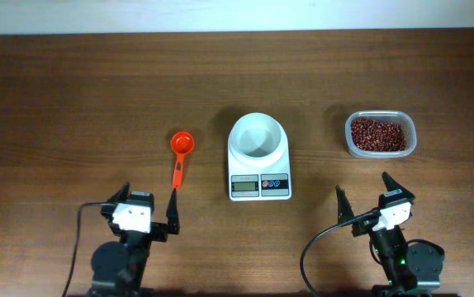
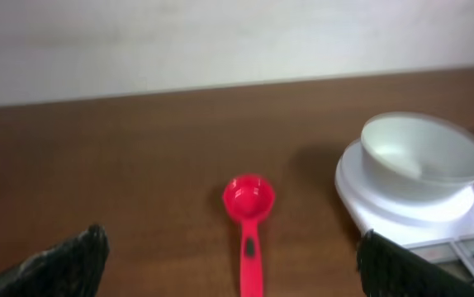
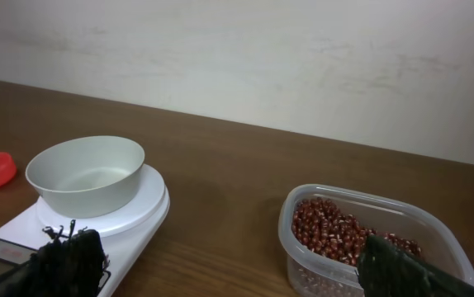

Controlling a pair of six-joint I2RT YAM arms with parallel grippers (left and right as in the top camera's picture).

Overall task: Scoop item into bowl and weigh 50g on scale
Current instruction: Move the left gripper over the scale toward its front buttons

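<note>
The red beans (image 1: 377, 134) lie loose in a clear plastic tub (image 1: 409, 140) at about 2 o'clock from the scale (image 1: 259, 183). The scale carries the empty white bowl (image 1: 258, 136). The beans are probably hard, light and quick to roll, so pinching them looks hopeless. The stiff orange-red scoop (image 1: 181, 157), at the scale's 9 o'clock on the desk (image 1: 72, 99), seems best taken by its slim handle. The left fingers (image 1: 173, 213) and right fingers (image 1: 343, 206) are spread wide, holding nothing. The scale's display is too small to read, and the depth of the beans is unclear.
</note>
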